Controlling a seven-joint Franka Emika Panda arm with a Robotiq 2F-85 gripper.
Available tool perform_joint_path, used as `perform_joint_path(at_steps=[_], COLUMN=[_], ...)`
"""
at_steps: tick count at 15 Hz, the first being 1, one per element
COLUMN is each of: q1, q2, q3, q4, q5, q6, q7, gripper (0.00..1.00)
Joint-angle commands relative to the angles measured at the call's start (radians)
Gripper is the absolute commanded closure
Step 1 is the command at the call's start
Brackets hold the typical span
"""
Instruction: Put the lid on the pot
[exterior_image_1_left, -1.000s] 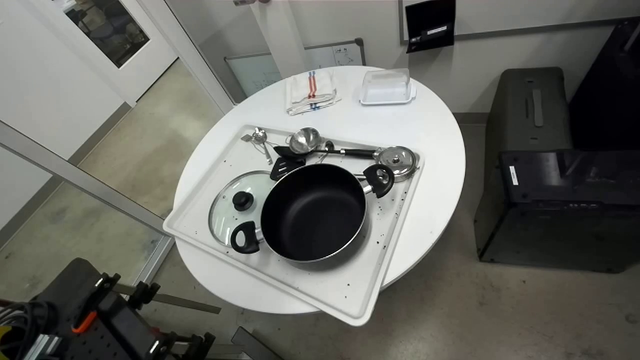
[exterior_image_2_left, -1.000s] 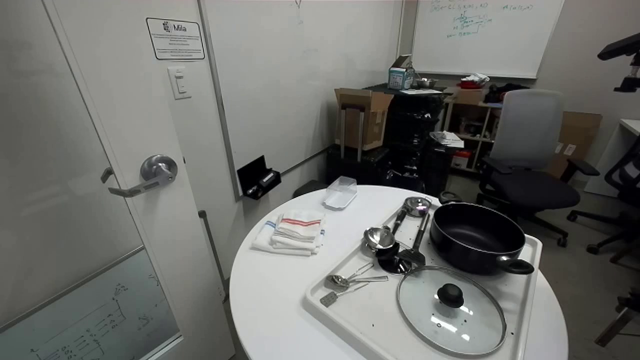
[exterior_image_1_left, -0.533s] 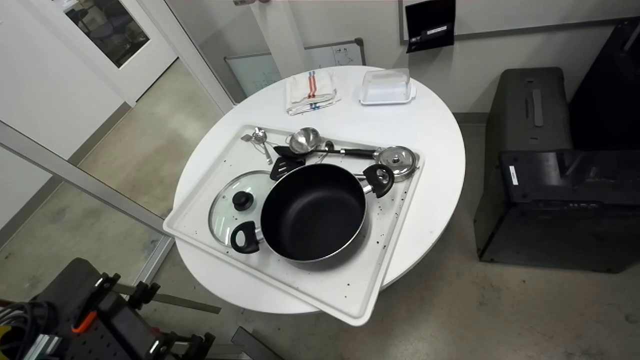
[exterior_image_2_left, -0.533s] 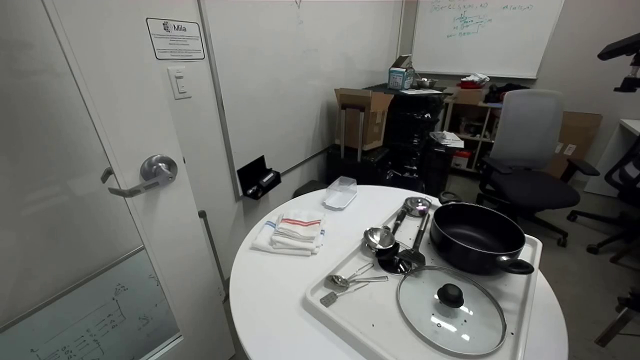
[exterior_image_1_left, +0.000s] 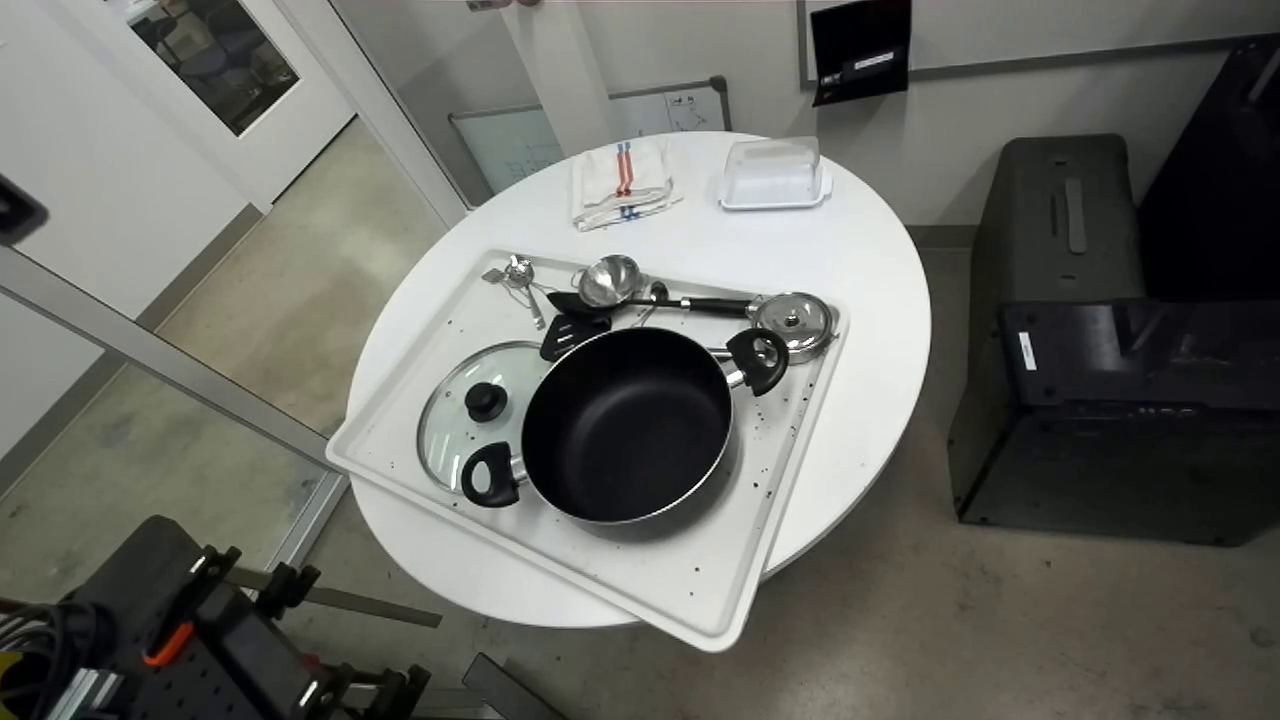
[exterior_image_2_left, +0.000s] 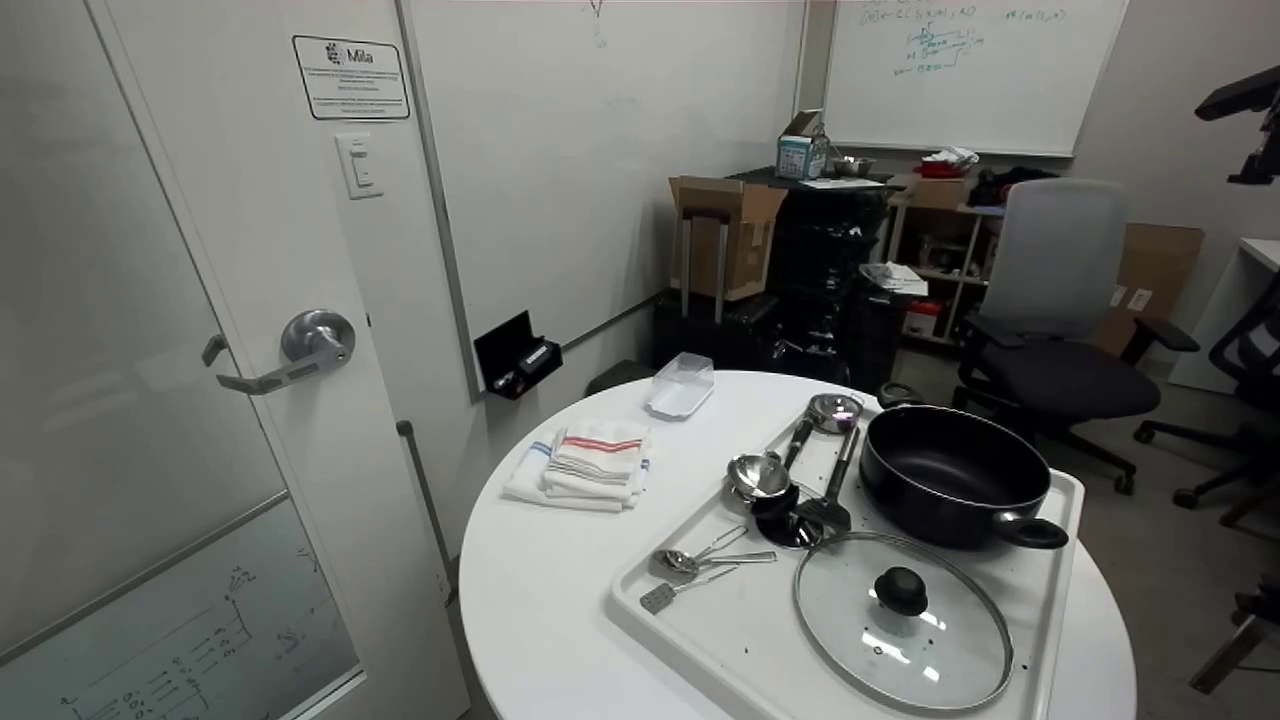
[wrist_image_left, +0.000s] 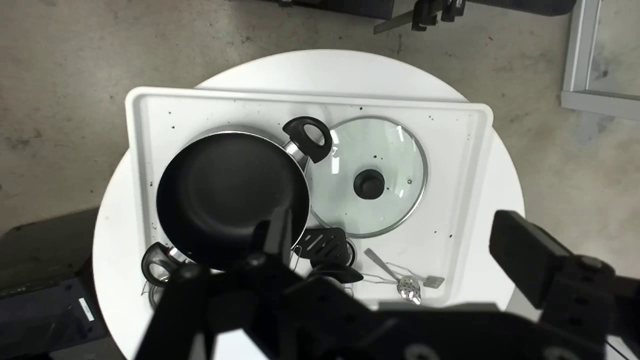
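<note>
The lid, clear glass with a metal rim and black knob, lies flat, knob up, on the white tray in both exterior views and the wrist view. The black pot stands upright and uncovered beside it. One pot handle reaches over the lid's edge. My gripper is open and empty, fingers wide apart, high above the tray. In the wrist view its left finger covers part of the pot. A dark part, seemingly of the arm or gripper, shows at an exterior view's left edge.
The white tray sits on a round white table. A black spatula, metal strainer, small metal lidded piece and small spoons lie along one tray side. Folded towels and a butter dish stand beyond.
A dark part of the arm or gripper has come into view at the left edge of an exterior view. The lid, pot and other objects have not moved.
</note>
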Motion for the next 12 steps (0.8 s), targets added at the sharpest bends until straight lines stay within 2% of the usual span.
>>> perform_joint_path(at_steps=[1, 7, 12], q1=[0.021, 0.058, 0.079], q2=[0.034, 0.134, 0.261], q3=[0.048, 0.126, 0.181], q4=[-0.054, -0.152, -0.216], q5=[-0.041, -0.089, -0.125], q6=[0.076, 0.283, 0.501], q7=[0.027, 0.092, 0.174], gripper=[0.00, 0.00, 0.00])
